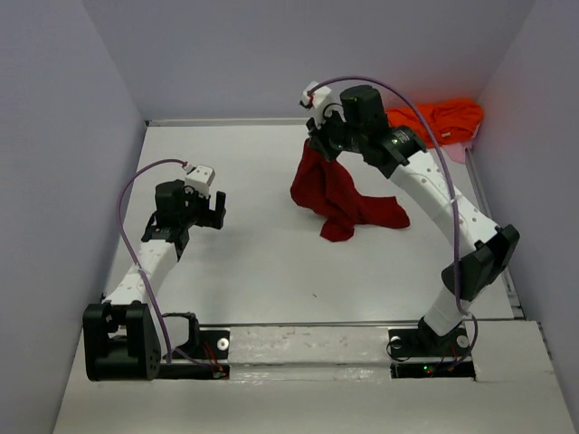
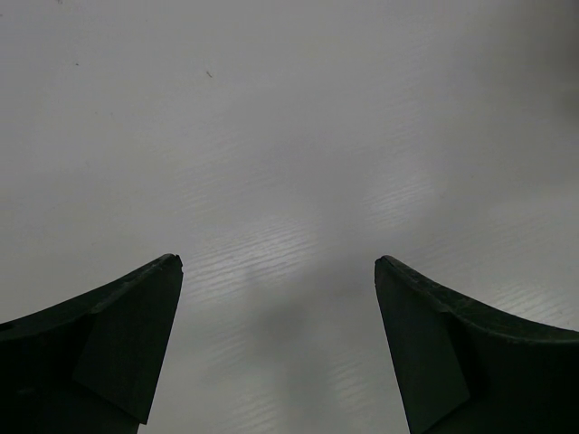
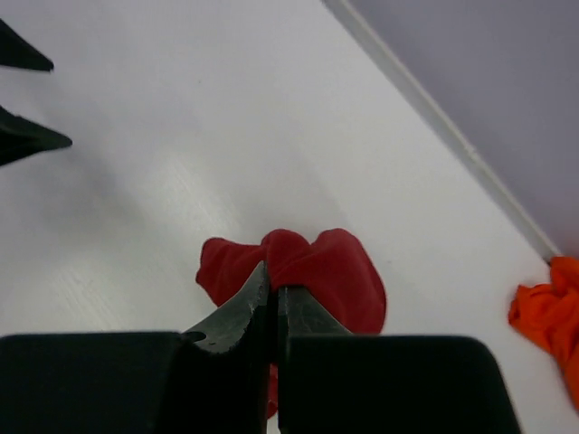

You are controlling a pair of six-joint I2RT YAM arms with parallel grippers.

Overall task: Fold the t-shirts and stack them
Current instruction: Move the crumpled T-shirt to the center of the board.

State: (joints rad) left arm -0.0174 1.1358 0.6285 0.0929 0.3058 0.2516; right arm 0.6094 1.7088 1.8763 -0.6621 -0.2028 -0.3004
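The dark crimson red t-shirt hangs bunched from my right gripper, its lower part trailing on the white table. In the right wrist view the right gripper is shut on a fold of the red t-shirt. The bright orange t-shirt lies crumpled at the far right corner; it also shows in the right wrist view. My left gripper is open and empty over bare table at the left; in the left wrist view its gripper shows only table between the fingers.
The white table is enclosed by grey walls at the left, back and right. A raised rim runs along the far edge. The arm bases sit at the near edge.
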